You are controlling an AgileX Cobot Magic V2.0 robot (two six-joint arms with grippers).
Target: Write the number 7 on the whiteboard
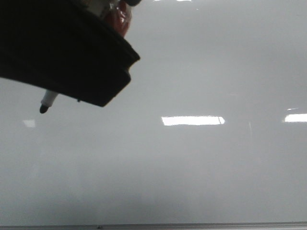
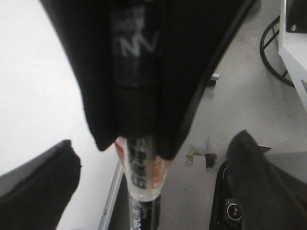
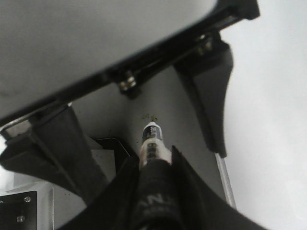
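Observation:
The whiteboard point(image 1: 192, 167) is a glossy pale grey board filling the front view; no number 7 shows on it. My right gripper point(image 3: 153, 155) is shut on a marker point(image 3: 152, 141) with a clear, orange-labelled barrel. In the left wrist view the right gripper's black fingers point(image 2: 139, 72) clamp the marker point(image 2: 143, 167). My left gripper point(image 2: 156, 139) is open, its fingers point(image 2: 38, 191) wide apart on either side of the marker and not touching it. In the front view a black gripper body point(image 1: 62, 48) fills the upper left, and the marker's dark tip point(image 1: 44, 108) sticks out below it, off the board.
A thin metal edge strip point(image 1: 192, 225) borders the board. Beyond the edge lies grey floor with tape scraps point(image 2: 201, 153), a black cable loop point(image 2: 271, 52), a white unit point(image 2: 295, 48) and a black device point(image 2: 230, 211). Bright light reflections point(image 1: 192, 120) lie on the board.

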